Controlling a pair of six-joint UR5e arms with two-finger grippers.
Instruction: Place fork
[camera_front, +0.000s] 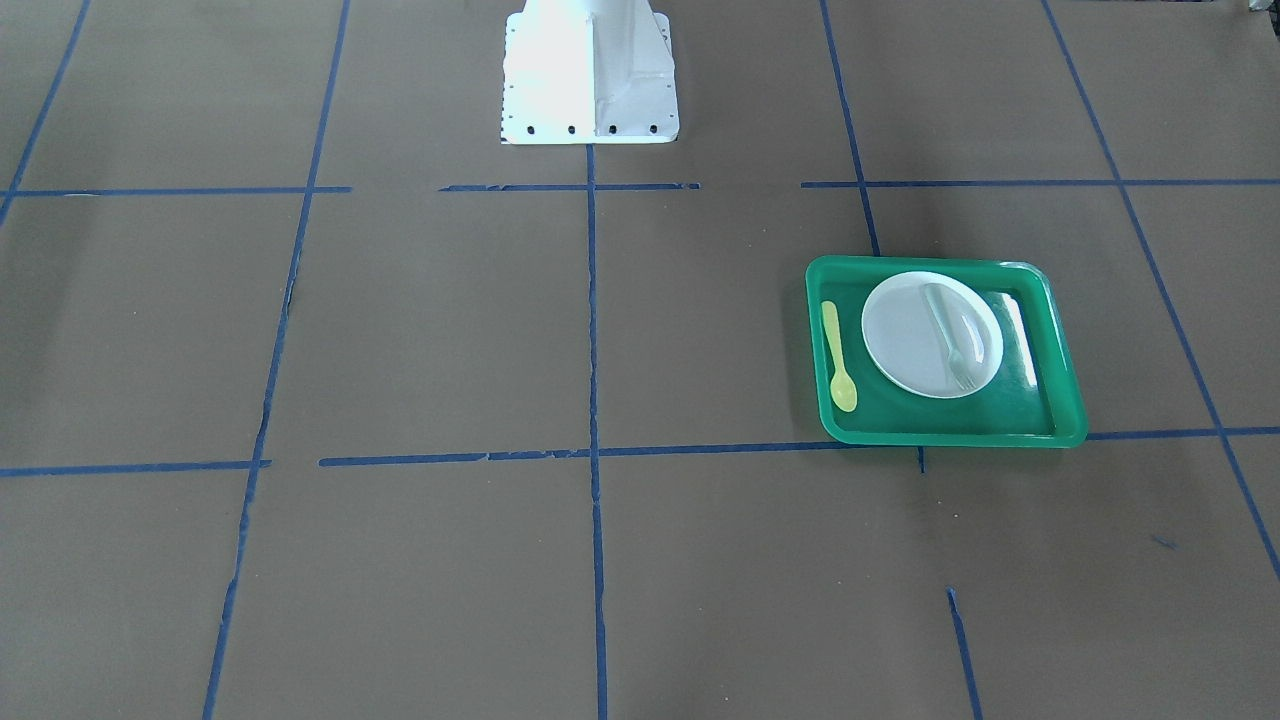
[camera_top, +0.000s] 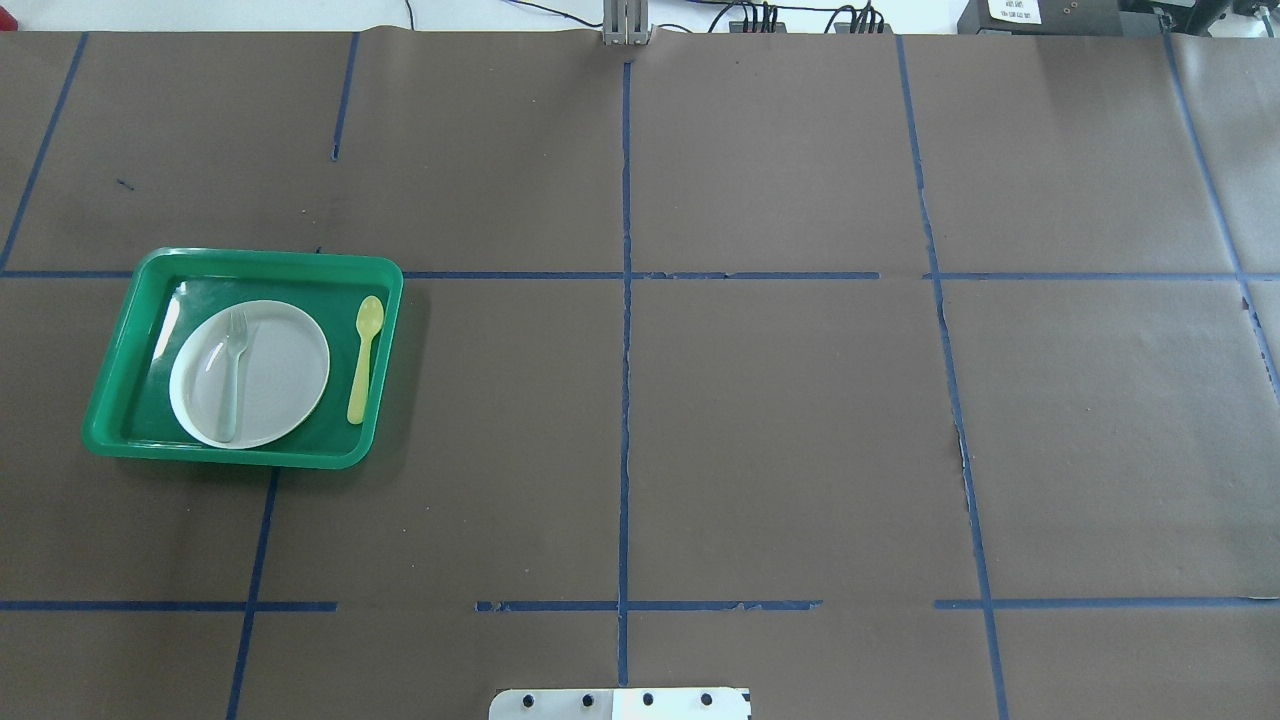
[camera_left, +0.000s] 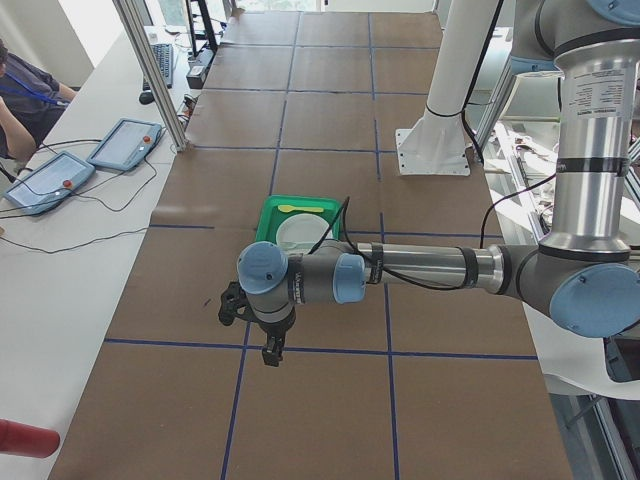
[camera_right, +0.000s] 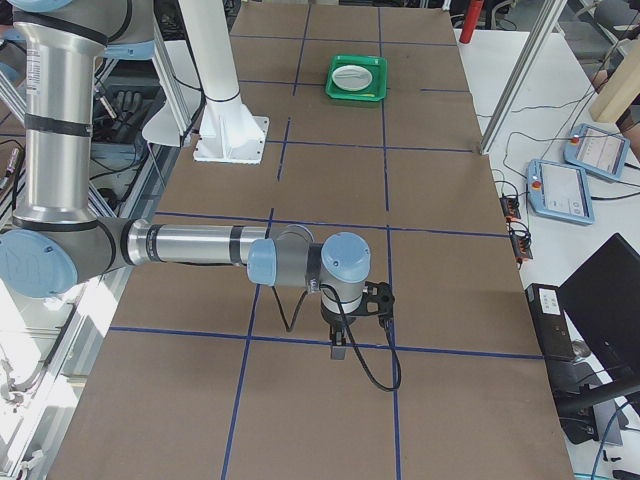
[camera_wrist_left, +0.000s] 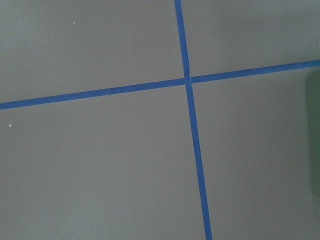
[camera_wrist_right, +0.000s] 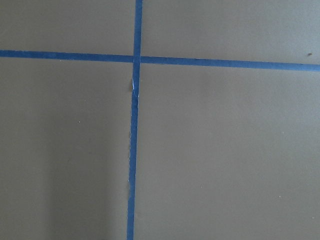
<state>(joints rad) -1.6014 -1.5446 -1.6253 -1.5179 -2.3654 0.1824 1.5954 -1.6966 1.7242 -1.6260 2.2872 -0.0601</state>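
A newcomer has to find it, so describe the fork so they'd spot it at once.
Find the green tray on the brown table. A round white plate sits in it, with the fork lying on the plate. Unlike the yellow spoon beside the plate, it is pale and translucent.

- No text, brand, number or sign is legible in any view.
- White label on a dark box beyond the far right corner of the tabletop: printed lines, too small to read.
- Left arm sticker, on the upright link: fine print, unreadable.
- Right arm sticker, on the upright link: fine print, unreadable.
- Tablet screen, off the tabletop's operator-side edge: content unreadable.
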